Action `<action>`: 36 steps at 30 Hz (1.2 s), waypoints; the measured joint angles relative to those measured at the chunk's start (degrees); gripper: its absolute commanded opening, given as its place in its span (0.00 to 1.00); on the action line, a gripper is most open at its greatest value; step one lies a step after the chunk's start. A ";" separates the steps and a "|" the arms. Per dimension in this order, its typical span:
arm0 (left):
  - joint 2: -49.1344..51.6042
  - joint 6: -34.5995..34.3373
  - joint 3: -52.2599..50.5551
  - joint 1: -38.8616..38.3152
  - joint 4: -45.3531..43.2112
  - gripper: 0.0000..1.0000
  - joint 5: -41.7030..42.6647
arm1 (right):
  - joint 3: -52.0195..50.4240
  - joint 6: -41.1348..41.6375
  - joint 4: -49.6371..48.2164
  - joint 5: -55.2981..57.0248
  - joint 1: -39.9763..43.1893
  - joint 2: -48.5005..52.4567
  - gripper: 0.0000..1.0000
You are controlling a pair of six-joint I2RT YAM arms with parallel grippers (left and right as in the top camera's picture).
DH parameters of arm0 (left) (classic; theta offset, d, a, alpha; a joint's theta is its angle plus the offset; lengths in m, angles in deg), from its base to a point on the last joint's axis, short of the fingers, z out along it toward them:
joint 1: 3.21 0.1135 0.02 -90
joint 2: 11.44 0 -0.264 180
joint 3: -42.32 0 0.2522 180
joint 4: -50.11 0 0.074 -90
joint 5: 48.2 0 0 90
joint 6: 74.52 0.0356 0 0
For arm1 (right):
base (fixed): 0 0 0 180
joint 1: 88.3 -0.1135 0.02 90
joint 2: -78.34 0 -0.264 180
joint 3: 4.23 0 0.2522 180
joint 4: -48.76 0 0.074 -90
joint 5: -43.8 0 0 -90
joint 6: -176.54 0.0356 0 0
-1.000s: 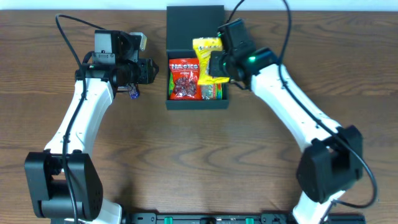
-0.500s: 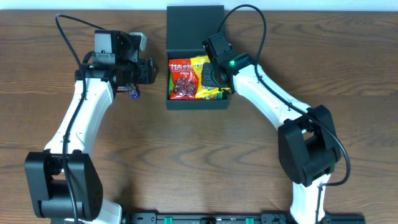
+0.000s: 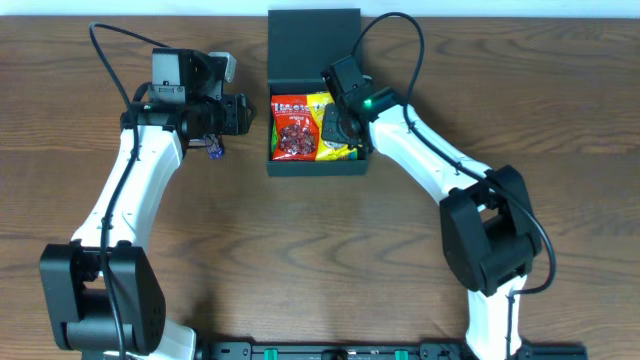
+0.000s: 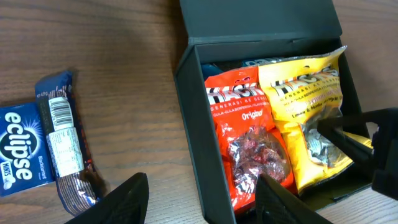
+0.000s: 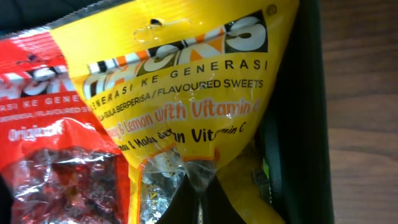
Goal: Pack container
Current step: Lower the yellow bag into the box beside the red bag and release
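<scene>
The container (image 3: 316, 164) sits at the middle of the desk's (image 3: 330, 260) far edge, its lid (image 3: 314, 38) thrown back and open. Inside, a red packet (image 4: 245, 143) lies on the left and a yellow packet (image 4: 303, 102) on the right, overlapping it; something darker shows beneath them, too hidden to name.

The right end effector (image 3: 336, 124) is inside the container, clenched, with its tips on the lower part of the yellow packet (whether it pinches the film or only presses on it, I cannot tell).

The left end effector (image 3: 233, 113) hangs just beside the container's left wall, released and holding nothing. Below and to its left, on the bare desk, lie a dark blue bar (image 4: 65, 149) and, touching it, an Eclipse mints pack (image 4: 18, 152). These seem next to go in, and the left arm is plainly nearer. In the left wrist view the bar's long axis runs crosswise to the line between the jaws, so they could probably straddle its narrow width.
</scene>
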 measured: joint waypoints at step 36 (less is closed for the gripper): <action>0.00 0.00 0.00 0.00 0.00 0.56 0.00 | 1.51 0.94 2.78 -2.89 0.09 2.29 0.47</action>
